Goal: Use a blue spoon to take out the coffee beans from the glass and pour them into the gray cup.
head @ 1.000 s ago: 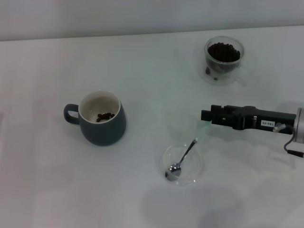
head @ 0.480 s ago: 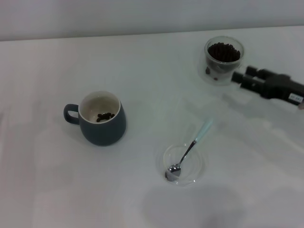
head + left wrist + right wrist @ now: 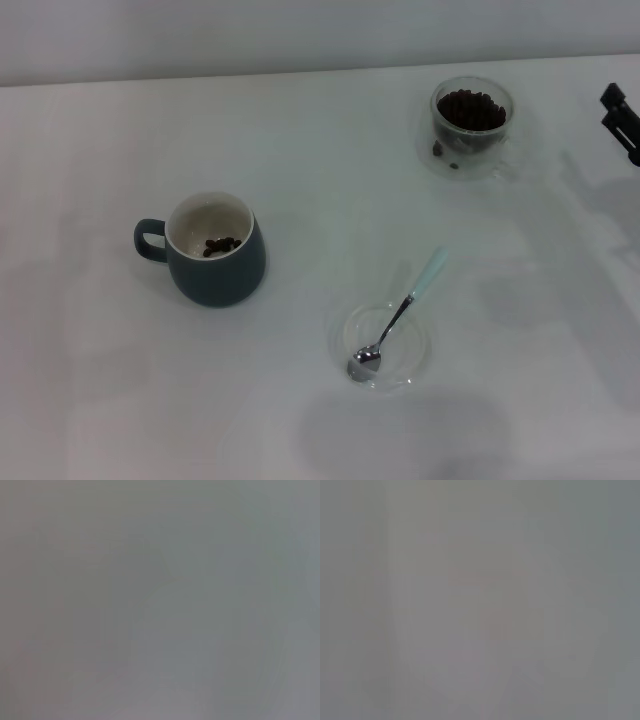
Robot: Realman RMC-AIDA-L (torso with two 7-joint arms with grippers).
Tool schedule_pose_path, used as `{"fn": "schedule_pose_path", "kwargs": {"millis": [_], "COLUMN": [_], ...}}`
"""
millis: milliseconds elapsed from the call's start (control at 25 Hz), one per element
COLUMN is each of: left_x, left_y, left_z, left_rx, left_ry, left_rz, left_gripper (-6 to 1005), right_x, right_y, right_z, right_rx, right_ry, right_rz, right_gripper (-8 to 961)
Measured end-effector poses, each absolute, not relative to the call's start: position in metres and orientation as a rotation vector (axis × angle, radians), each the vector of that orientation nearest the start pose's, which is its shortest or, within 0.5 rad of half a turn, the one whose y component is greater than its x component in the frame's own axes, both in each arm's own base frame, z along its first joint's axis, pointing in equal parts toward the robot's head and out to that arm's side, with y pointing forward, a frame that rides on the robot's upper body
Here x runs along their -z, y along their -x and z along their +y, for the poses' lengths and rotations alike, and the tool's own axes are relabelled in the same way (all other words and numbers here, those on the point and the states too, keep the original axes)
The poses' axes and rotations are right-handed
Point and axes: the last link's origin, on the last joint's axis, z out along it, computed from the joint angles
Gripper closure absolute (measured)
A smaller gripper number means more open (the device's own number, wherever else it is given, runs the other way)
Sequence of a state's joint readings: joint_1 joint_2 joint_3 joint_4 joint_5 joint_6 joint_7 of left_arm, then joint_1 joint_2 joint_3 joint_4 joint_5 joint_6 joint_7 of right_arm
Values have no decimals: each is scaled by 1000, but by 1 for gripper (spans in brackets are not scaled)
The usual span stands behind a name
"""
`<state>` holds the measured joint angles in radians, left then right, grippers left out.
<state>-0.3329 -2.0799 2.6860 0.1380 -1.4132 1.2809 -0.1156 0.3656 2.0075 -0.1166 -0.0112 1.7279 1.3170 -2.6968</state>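
In the head view the blue spoon [image 3: 400, 315] lies with its silver bowl in a flat clear glass saucer [image 3: 415, 362] and its pale-blue handle resting on the rim, pointing to the far right. The glass [image 3: 471, 125] stands at the far right, holding a heap of coffee beans [image 3: 470, 109]. The gray cup [image 3: 212, 250] stands at the left, handle to the left, with a few beans inside [image 3: 221, 245]. My right gripper [image 3: 624, 118] shows only as black tips at the right edge, empty and apart from the glass. The left gripper is out of view. Both wrist views show only blank grey.
The white table [image 3: 300, 150] carries only these things. Its far edge meets a pale wall along the top of the head view.
My right gripper has pulled away from above the spoon's handle, moving to the far right past the glass to the picture's edge. The spoon stays lying in the saucer.
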Motion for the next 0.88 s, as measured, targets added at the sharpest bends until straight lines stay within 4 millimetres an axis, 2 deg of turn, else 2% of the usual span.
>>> {"fn": "schedule_pose_path", "kwargs": {"millis": [280,880], "left_x": [-6,-7], "left_y": [371,366], "left_z": [285,292], "left_rx": [641,655], "left_ry": [1368,1373], "left_rz": [-623,-612], "left_gripper": [226,227], "right_x": [-31,-32], "right_y": [-385,-387], "right_z": [299,303], "right_rx": [-631,-612], "right_ry": [1537,1536], "right_rz": [610,622], "right_gripper": [109,109]}}
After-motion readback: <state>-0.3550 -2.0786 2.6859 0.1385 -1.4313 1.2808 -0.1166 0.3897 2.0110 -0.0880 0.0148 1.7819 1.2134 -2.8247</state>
